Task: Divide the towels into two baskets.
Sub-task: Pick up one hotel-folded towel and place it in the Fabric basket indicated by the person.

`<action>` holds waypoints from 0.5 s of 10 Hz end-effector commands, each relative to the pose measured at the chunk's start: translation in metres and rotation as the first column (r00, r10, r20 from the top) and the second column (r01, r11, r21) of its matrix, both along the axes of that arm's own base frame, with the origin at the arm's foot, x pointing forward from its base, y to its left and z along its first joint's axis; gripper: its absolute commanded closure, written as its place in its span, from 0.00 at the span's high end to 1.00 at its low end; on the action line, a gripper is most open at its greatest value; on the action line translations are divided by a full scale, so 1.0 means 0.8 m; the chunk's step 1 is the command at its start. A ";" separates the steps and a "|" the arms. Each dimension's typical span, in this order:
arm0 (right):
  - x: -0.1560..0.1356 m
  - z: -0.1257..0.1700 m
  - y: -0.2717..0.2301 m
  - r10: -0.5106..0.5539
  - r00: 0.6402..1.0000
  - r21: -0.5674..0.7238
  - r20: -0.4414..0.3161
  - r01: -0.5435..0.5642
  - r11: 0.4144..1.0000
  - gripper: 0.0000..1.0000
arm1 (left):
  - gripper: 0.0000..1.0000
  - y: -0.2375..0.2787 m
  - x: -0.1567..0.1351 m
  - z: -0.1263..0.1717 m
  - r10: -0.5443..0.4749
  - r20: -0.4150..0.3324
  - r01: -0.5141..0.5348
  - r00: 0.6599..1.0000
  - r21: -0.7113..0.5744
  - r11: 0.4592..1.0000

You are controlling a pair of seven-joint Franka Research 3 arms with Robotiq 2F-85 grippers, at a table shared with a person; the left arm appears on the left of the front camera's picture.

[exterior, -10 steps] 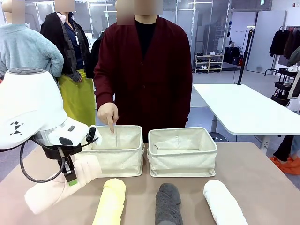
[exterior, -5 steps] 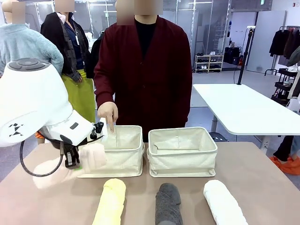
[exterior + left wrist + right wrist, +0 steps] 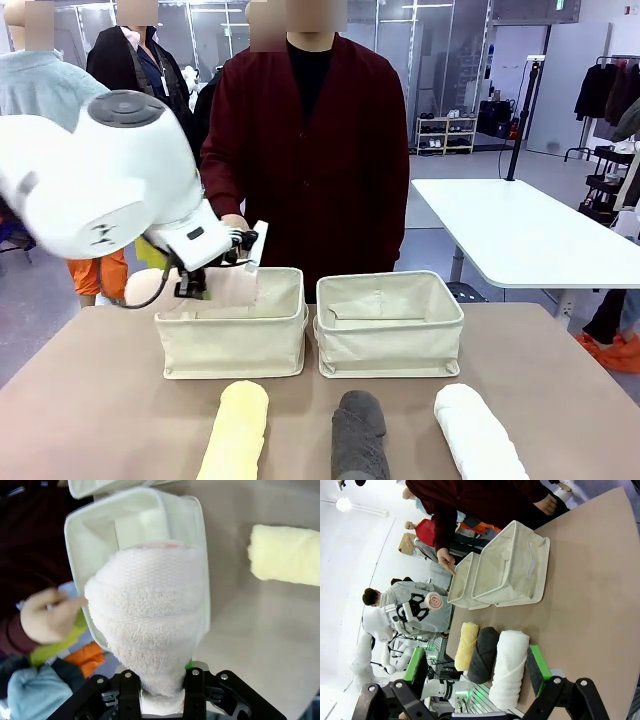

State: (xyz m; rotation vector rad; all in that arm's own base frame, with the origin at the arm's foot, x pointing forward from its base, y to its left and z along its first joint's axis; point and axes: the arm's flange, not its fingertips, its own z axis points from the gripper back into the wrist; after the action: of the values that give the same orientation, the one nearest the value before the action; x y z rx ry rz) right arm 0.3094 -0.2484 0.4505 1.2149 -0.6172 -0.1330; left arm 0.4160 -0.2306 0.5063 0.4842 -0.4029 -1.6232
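Change: cream-white towel (image 3: 232, 287) has been lifted off the table and carried over the left basket (image 3: 236, 346).
Left gripper (image 3: 160, 680): jaws clamped on the middle of the roll.
Right gripper (image 3: 477, 666): jaws spread wide, nothing held.
Table: yellow towel (image 3: 235, 430), dark grey towel (image 3: 360, 435) and white towel (image 3: 478, 430) are laid in a row before the baskets.

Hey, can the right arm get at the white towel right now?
Probably yes: the right gripper is open and faces the white towel, which lies uncovered on the table. The dark grey towel lies close beside it.
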 end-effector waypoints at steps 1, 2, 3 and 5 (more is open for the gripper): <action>-0.003 0.004 0.000 0.000 1.000 0.003 0.010 0.000 1.000 1.00 | 0.33 -0.016 0.053 -0.006 -0.086 -0.008 0.086 0.996 0.069 0.994; -0.003 0.004 0.000 0.000 1.000 0.003 0.010 0.000 1.000 1.00 | 0.33 -0.024 0.076 -0.015 -0.067 -0.002 0.067 0.998 0.097 0.993; -0.003 0.004 0.000 0.000 1.000 0.003 0.010 0.000 1.000 1.00 | 0.33 -0.030 0.100 -0.024 -0.070 -0.045 0.074 0.997 0.089 0.993; -0.003 0.004 0.000 0.000 1.000 0.003 0.010 0.000 1.000 1.00 | 0.33 -0.034 0.141 -0.049 -0.045 -0.145 0.056 0.988 0.074 0.996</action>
State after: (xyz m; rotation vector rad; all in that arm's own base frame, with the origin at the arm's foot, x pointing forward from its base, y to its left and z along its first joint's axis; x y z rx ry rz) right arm 0.3094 -0.2485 0.4505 1.2148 -0.6172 -0.1331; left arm 0.5140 -0.2549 0.4609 0.4580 -0.2951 -1.7039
